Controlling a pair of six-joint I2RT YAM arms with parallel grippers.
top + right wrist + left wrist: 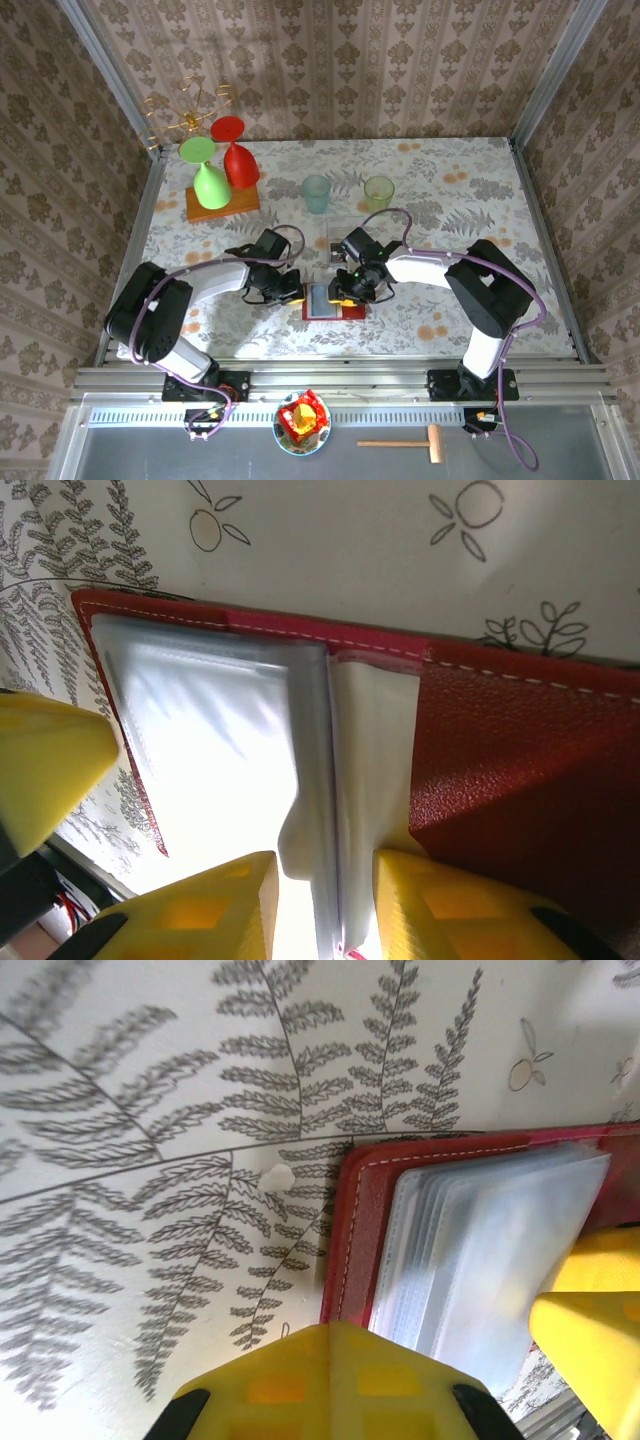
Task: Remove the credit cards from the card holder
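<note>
So the card holder (520,780) was lying opened flat on the table (450,190), near the front edge, right between the two arms. The left gripper (330,1370) was pressed together with nothing seen in it, its tip moving beside the left edge of the red cover. The right gripper (322,910) was set a little apart, with a bunch of the clear sleeves (220,740) standing up between the fingers. Whether they were actually being bitten couldn't be told. No credit cards could be made out through the glare, tbh.

What could be messed up from here:
- If only sleeve plastic got pinched, the whole holder would probably be dragged or lifted and nothing would be pulled out.
- If the cover wasn't really pinned down, it could get flipped shut.
- The two grippers were crowded close, so a bump could be expected.
</note>
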